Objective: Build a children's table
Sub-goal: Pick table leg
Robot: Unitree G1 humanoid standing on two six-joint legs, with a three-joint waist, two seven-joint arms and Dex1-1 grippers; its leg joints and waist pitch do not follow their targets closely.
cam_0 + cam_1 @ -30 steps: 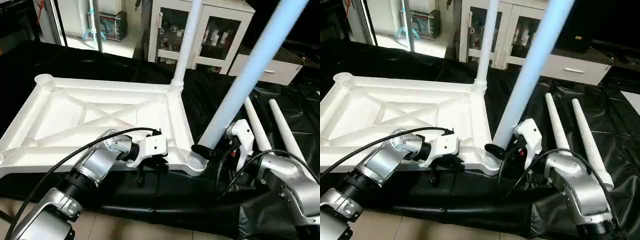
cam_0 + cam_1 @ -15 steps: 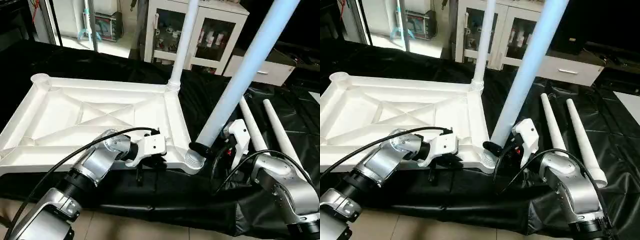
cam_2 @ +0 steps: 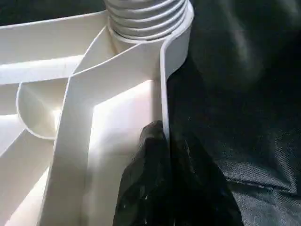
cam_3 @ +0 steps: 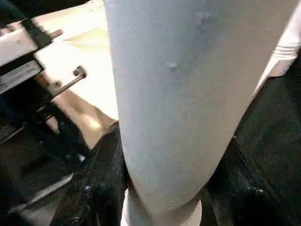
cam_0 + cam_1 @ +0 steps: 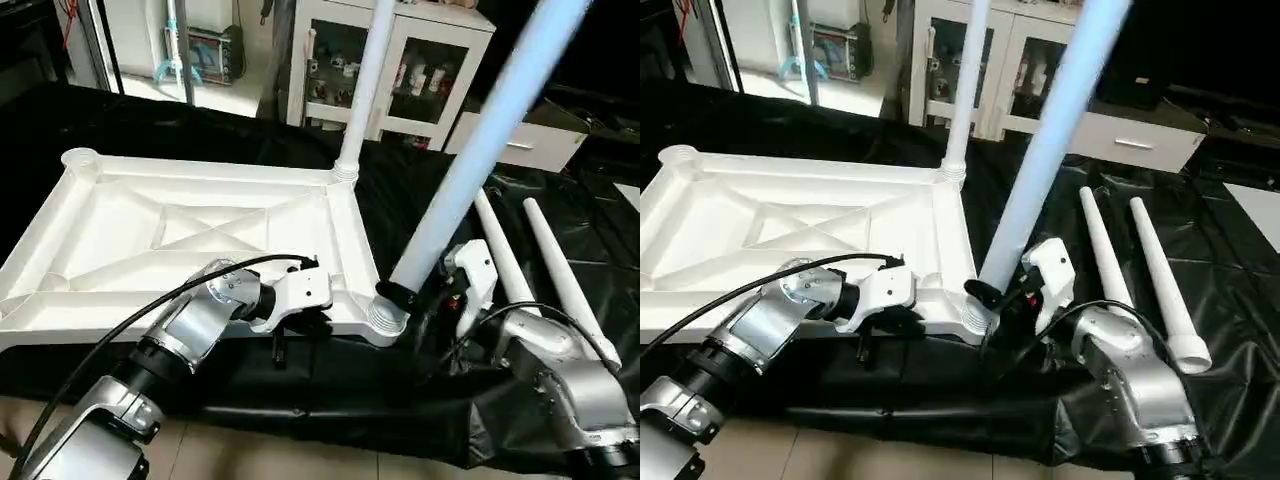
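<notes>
While the right claw (image 5: 403, 292) is clenched round the foot of a leg, step in hand: seating the second leg (image 5: 470, 150) in a corner socket (image 5: 385, 322) of the upturned children's table (image 5: 200, 225).
Left claw (image 5: 298, 332): pinched on the table's raised rim, just beside that same socket, bracing the piece.
Right claw's load: the leg leans away from the left claw. Its ribbed end sits at the socket mouth directly below the right claw, and looks not yet home.
Next move, as I judge it: bring the leg upright over the socket, then press or twist it down while the left claw holds the rim. A leg forced in on the tilt could bind.
Where the table is: underside up on the black-draped tabletop (image 5: 400, 200), under and beyond the left claw.
Legs: four. One stands fitted (image 5: 365, 80) in the corner beyond the right claw, and one is in its grasp. Two lie loose (image 5: 500, 250) (image 5: 555, 262) on the outer side of the right claw.
Sockets seen clearly: three, one of them empty (image 5: 85, 158).
Progress: roughly a quarter done.
</notes>
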